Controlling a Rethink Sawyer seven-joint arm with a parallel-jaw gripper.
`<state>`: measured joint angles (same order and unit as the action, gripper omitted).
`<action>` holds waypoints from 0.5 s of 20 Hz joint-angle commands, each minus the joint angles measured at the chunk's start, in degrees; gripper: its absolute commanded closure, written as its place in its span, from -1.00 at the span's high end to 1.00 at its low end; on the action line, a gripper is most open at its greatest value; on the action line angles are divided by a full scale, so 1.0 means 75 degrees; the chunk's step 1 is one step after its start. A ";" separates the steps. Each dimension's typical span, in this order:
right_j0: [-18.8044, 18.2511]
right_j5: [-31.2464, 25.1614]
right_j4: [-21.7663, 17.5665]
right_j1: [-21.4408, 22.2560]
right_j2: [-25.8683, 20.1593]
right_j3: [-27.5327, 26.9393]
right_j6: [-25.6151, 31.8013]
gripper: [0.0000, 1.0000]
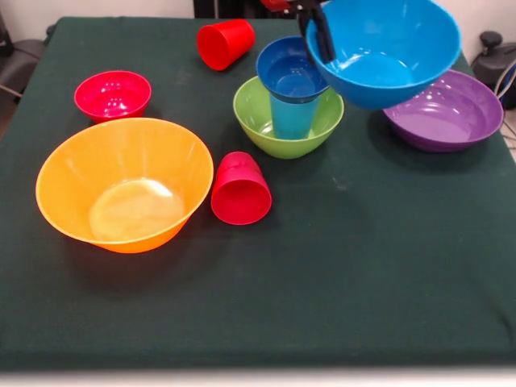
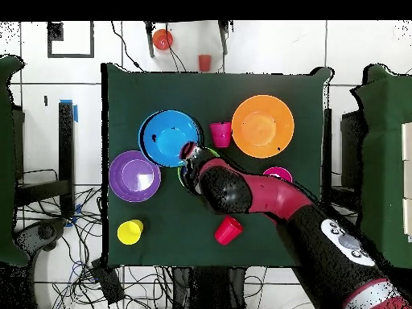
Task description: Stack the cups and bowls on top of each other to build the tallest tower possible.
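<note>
While gripper [image 1: 320, 34] pinches rim, blue bowl [image 1: 387, 48] hangs tilted.

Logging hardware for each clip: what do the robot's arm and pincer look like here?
The arm is a thick, rounded tube in glossy red with black sections; near the base a black segment carries a small grey panel with buttons. The pincer is black with slim dark fingers under a red wrist piece. No loose cables show on the arm.

Arm [image 2: 265, 197] red and black — bulky rounded links, dark tool [image 1: 317, 32].
</note>
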<state>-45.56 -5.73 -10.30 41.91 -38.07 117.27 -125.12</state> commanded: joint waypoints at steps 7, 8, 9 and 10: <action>-0.0628 -0.0723 -0.0234 0.0597 -0.0932 0.1501 -0.0108 -1.00; -0.0673 -0.0798 -0.0234 0.0580 -0.0939 0.1476 -0.0051 -1.00; -0.0718 -0.0873 -0.0234 0.0563 -0.0946 0.1451 0.0007 -1.00; -0.0671 -0.0911 -0.0276 0.0437 -0.0873 0.1316 0.0077 -1.00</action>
<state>-50.64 -6.02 -10.32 45.34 -41.13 123.59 -125.12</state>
